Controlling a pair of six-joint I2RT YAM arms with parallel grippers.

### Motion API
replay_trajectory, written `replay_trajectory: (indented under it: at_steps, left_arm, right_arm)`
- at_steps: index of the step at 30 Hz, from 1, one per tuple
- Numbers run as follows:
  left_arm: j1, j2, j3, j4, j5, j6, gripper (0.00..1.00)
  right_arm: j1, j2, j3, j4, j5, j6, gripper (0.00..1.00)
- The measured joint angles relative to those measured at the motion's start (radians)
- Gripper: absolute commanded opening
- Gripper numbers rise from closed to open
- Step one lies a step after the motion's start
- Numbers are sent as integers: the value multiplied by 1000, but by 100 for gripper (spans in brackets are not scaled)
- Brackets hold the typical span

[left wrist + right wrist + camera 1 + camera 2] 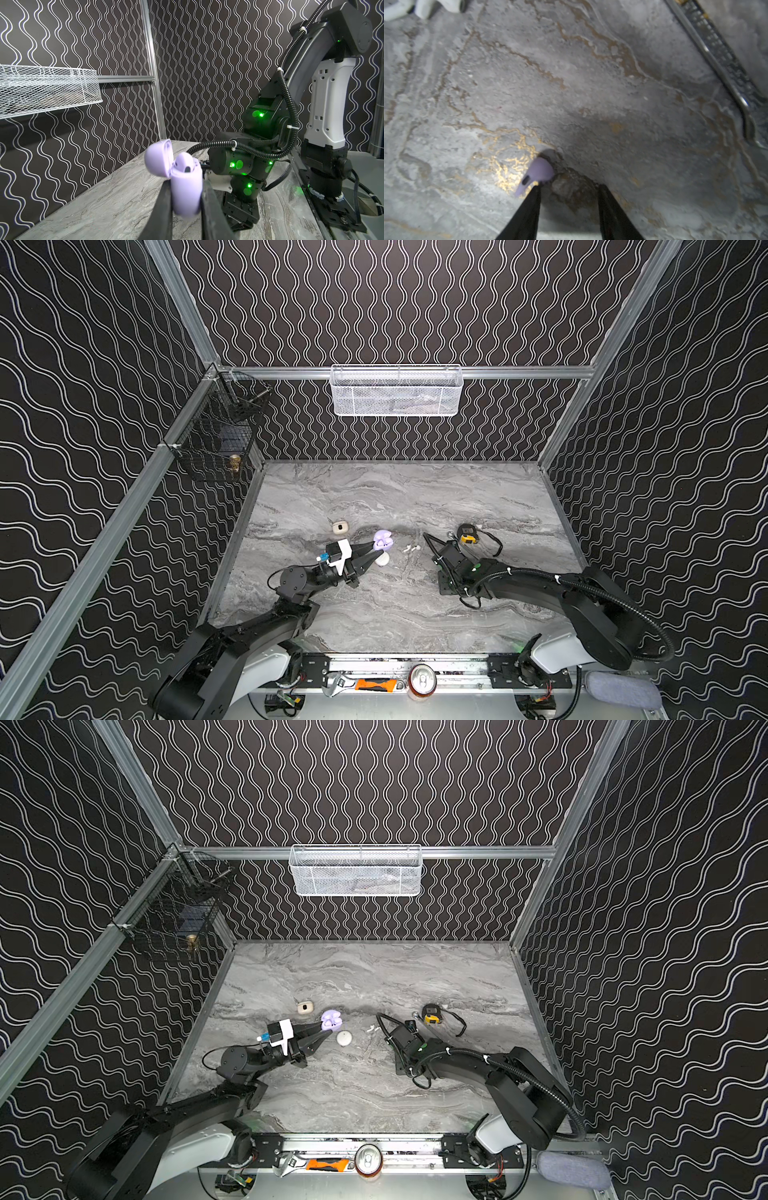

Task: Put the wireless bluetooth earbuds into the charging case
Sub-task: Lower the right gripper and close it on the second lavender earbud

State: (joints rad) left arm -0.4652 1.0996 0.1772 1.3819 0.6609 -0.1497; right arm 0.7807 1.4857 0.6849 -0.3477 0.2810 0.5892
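left wrist view has the left hand [186,184] pinching the lilac case [187,193] by its two sides, lid [155,160] swung back; a seated earbud [185,163] fills one socket, and whether the socket beside it is free the blur hides; right wrist view has the right hand [569,187] low over the desk [591,83], fingers [529,212] spread with a clear gap and nothing between them; the loose earbud [539,170], lilac too, lies on the desk at the tip of one finger, touching it or nearly so, outside the gap rather than in it; the step in hand, as i judge it, is picking up that loose earbud while the case is held ready; the next move calls for sliding the right hand sideways until the earbud sits between the fingers, then closing gently, since so small and smooth a piece could skid off or flip; after that it wants carrying to the left hand and turning stem-down to fit; in a top view two white earbuds [411,548] lie on the desk between the two hands, apart from either.
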Motion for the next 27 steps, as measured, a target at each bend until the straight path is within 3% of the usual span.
replay_trajectory:
  at_steps: [13, 21, 27]
  left_arm:
    - [-6, -23, 0, -31, -4, 20, 0]
    - [-17, -33, 1, -56, -7, 29, 0]
    - [-21, -47, 0, -61, -7, 48, 0]
  right_arm:
    - [-44, 1, 20, -35, 5, 19, 44]
    - [-44, -63, 158, -108, 14, -33, 49]
    - [-43, 39, 234, -117, -44, -78, 52]
